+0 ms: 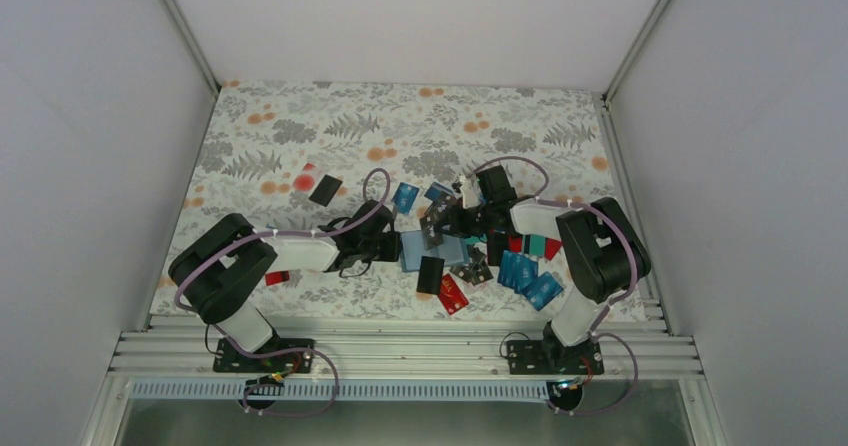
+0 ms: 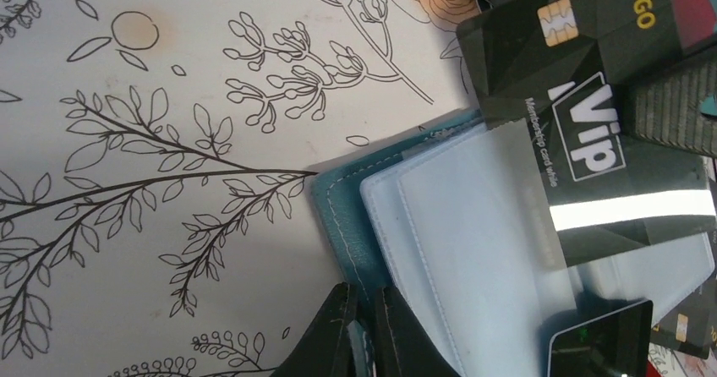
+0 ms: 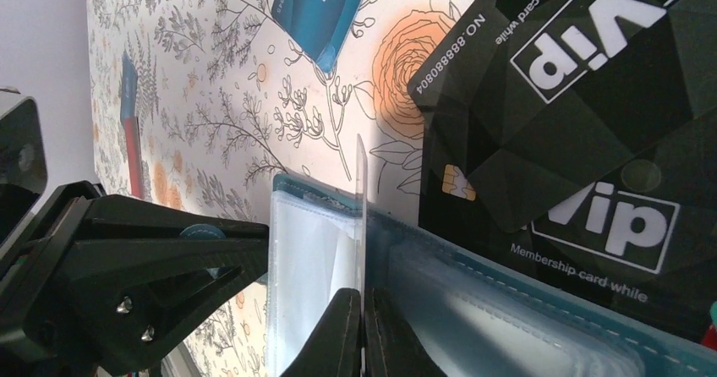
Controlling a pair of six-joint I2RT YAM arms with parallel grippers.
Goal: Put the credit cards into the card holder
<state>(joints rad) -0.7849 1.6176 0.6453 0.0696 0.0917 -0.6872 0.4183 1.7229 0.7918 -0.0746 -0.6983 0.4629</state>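
Cards [image 1: 525, 271] nearly all loose around open holder [image 1: 412, 249], hardly begun: clamps holder edge in closed left gripper [image 2: 363, 299], pinches 1 black card [image 3: 359, 183] in closed right gripper [image 3: 359, 303].

Black chip card [image 2: 524, 64], upper right, left wrist view: you can read "LOGO", "Vip", "Membership card while".
Upper black card [image 3: 609, 98], right wrist view: "NO.88888084", "Vip".
Lower black card [image 3: 592, 259], same view: "Vip", "Membership card while".

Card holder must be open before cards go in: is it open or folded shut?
Open. The card holder lies with its teal cover spread and its clear sleeves exposed; the right fingers pinch one black card.
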